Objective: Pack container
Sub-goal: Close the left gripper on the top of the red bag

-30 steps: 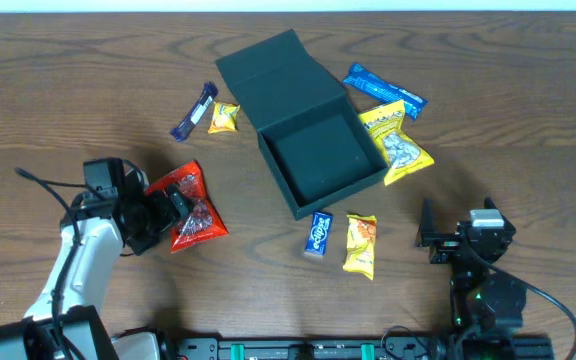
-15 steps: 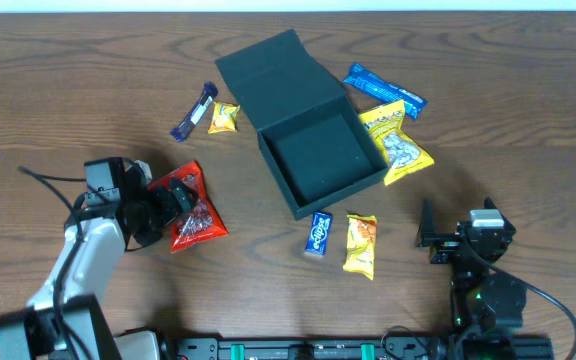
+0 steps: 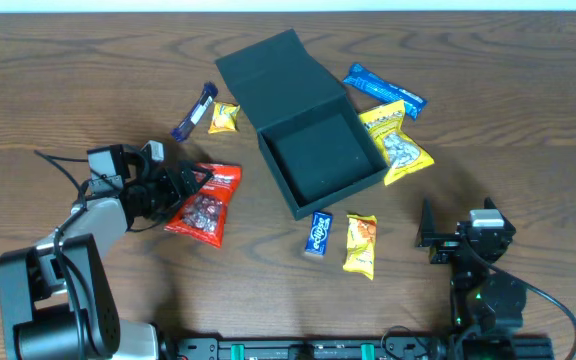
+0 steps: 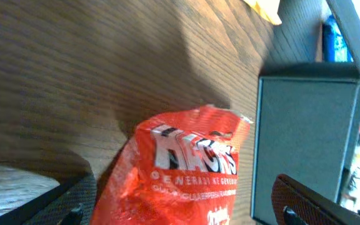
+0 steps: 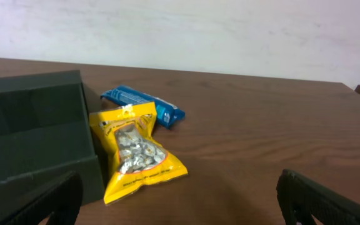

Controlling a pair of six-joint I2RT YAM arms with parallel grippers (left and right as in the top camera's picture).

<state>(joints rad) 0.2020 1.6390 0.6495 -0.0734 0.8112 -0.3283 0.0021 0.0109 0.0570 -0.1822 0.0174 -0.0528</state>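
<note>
In the lower left of the overhead frame the left arm is showing a pale grey link between black joints, with a thin black cable trailing off its wrist. The left gripper is looking black. In the lower right the right arm and right gripper are showing all black, a small green light glowing near the base.
</note>
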